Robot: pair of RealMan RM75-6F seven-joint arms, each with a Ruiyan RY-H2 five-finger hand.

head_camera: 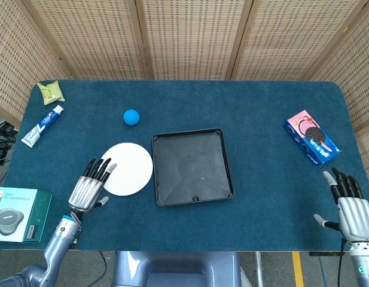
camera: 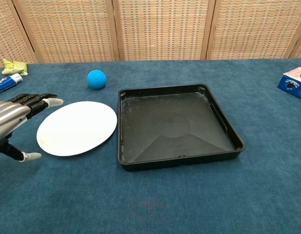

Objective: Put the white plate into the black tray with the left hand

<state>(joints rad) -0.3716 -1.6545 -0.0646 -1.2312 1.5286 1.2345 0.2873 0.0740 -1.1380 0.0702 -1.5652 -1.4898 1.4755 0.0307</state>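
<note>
Lighting even and bright in both views, diffuse, apparently from overhead. Shadows soft and short; a faint one under the white plate (camera: 77,127) rim toward 6 o'clock. Mild sheen on the black tray (camera: 175,125) floor, no harsh glare. Focus sharp throughout; slight barrel distortion at head view edges

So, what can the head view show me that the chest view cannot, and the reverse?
Only the head view shows the right hand, open near the table's front edge, and the boxed device at the front left corner. It also shows the whole cookie box.

Only the chest view shows the black tray's raised walls from the side, and the gap between the left hand's thumb and its other fingers.

Both show the left hand open beside the white plate, the blue ball, the toothpaste and the green packet.
</note>
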